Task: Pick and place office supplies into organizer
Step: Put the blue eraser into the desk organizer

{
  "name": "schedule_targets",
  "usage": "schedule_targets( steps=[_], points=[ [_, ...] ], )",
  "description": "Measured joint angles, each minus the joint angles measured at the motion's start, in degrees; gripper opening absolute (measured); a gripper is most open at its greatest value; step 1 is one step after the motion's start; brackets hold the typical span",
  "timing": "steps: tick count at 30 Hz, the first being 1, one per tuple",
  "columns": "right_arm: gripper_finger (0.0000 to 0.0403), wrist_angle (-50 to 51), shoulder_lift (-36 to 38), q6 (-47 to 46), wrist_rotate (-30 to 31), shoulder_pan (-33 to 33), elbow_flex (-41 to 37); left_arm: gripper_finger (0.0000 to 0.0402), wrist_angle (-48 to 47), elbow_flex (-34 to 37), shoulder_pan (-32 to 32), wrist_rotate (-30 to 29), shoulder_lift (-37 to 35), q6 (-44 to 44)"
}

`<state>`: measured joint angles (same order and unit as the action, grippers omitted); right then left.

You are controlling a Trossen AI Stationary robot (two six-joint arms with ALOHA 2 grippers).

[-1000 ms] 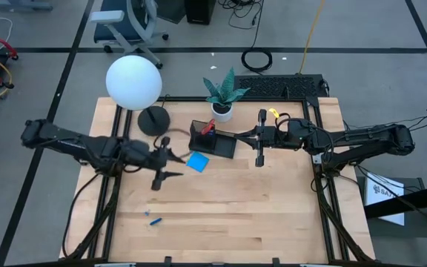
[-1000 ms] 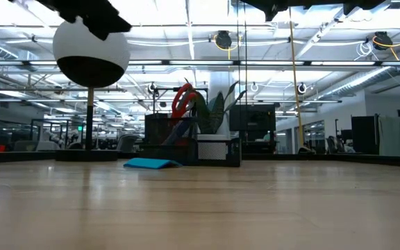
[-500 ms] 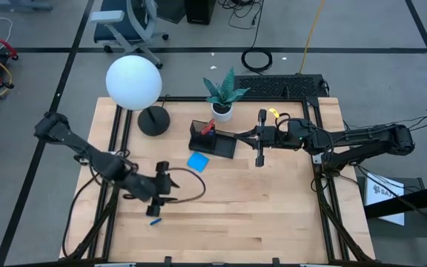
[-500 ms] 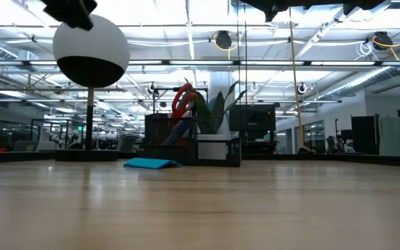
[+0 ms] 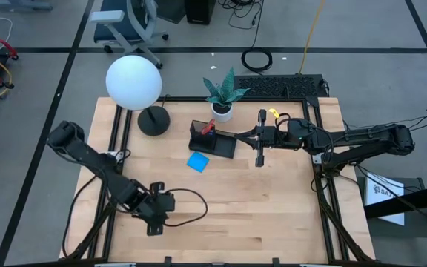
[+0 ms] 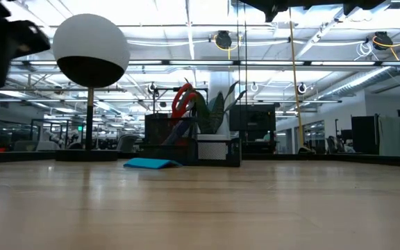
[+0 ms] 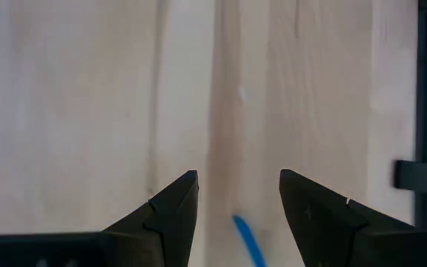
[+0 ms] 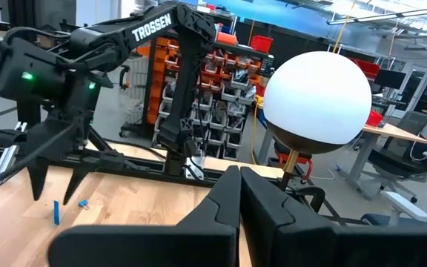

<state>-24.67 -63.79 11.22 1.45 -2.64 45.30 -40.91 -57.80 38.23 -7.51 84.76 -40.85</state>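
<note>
My left gripper point(image 5: 153, 222) stands open, fingers pointing down, over the table's near left part. A short blue stick point(image 7: 247, 237) lies on the wood between and below its fingers point(image 8: 52, 194), untouched, with a tiny blue bit point(image 8: 82, 203) beside it. The blue note pad point(image 5: 197, 162) lies flat mid-table. The black organizer point(image 5: 212, 141) stands behind it, and the red scissors' handles point(image 5: 207, 127) stick up out of its taller compartment. My right gripper point(image 5: 236, 136) hovers shut and level at the organizer's right end, holding nothing.
A lamp with a white globe point(image 5: 133, 81) and a round black base point(image 5: 153, 120) stands at the far left. A potted plant point(image 5: 222, 111) sits behind the organizer and a black keyboard point(image 5: 280, 85) at the far edge. Bare wood spreads over the table's middle and near right.
My left gripper has swung from beside the note pad toward the table's near edge and down. It has tipped from a slant to pointing steeply down, has rolled, and now stands over the blue stick. It has stayed open. Nothing on the table has moved.
</note>
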Motion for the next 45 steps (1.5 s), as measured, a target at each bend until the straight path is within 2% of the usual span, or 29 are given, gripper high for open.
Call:
schedule_targets(
  steps=[6,18,22,29,38,45],
  points=[
    [0.0000,0.1,0.0,0.0,0.0,0.0,0.0,0.0200,-0.1,0.0,2.9,2.0,1.4,-8.8],
    [0.0000,0.1,0.0,-1.1,0.0,0.0,0.0,0.0200,-4.0,0.0,6.4,1.7,2.1,-20.7],
    [0.0000,0.2,0.0,-1.1,0.0,0.0,0.0,0.0200,-4.0,0.0,6.4,3.7,4.8,-21.2],
    [0.0000,0.7,0.0,-1.1,0.0,0.0,0.0,0.0200,-4.6,0.0,6.4,10.9,10.6,-20.5],
    [0.0000,0.7,0.0,-1.1,0.0,0.0,0.0,0.0200,-4.4,0.0,6.3,9.0,13.3,-19.7],
    [0.0000,0.8,0.0,-1.1,0.0,0.0,0.0,0.0200,-4.2,-0.3,5.9,10.4,17.5,-17.7]
  ],
)
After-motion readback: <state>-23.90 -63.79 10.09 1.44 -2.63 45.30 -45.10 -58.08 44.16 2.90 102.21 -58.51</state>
